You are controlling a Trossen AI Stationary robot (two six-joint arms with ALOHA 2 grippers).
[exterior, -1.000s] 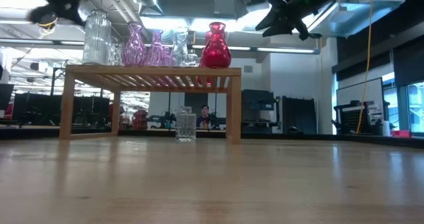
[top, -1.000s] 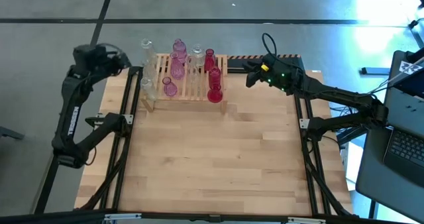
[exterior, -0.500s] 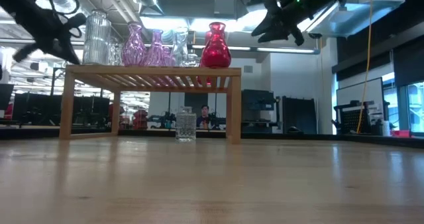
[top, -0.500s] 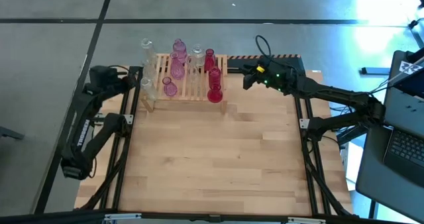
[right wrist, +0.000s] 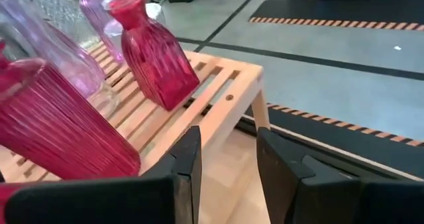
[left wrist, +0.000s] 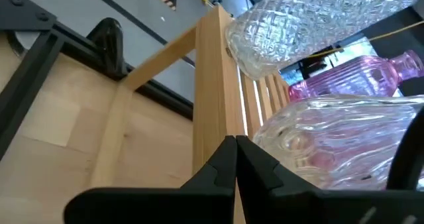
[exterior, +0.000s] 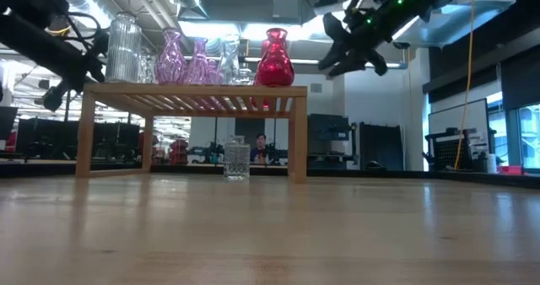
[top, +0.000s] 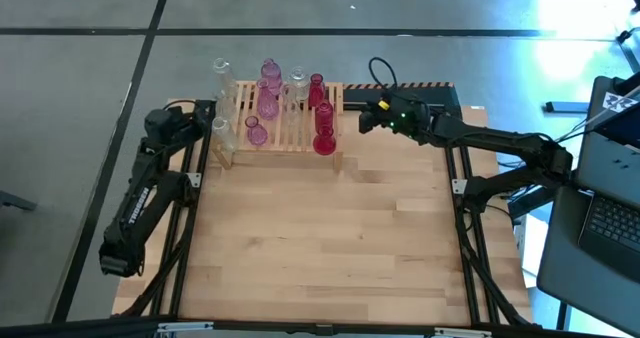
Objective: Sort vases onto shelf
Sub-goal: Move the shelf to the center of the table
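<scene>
1. While closing on the shelf from both ends, caught nearer it than a second ago.
2. Left end effector: dropped from high and wide to just beside the shelf's left end, fingers pressed together, holding nothing.
3. Right end effector: edged in toward the shelf's right end, hovering above worktop level, fingers a little apart with nothing between them.
4. Vases: pink, clear and red, standing upright on the shelf at the worktop's far edge; tall red vase at the right front, closest to the right end effector.
5. One clear vase seen on the worktop below the shelf's top, apparently not yet sorted.
6. Likely meaning for the task: sorting mostly done, both arms coming back in for a remaining pick or an adjustment; not possible to say which vase is next.
</scene>
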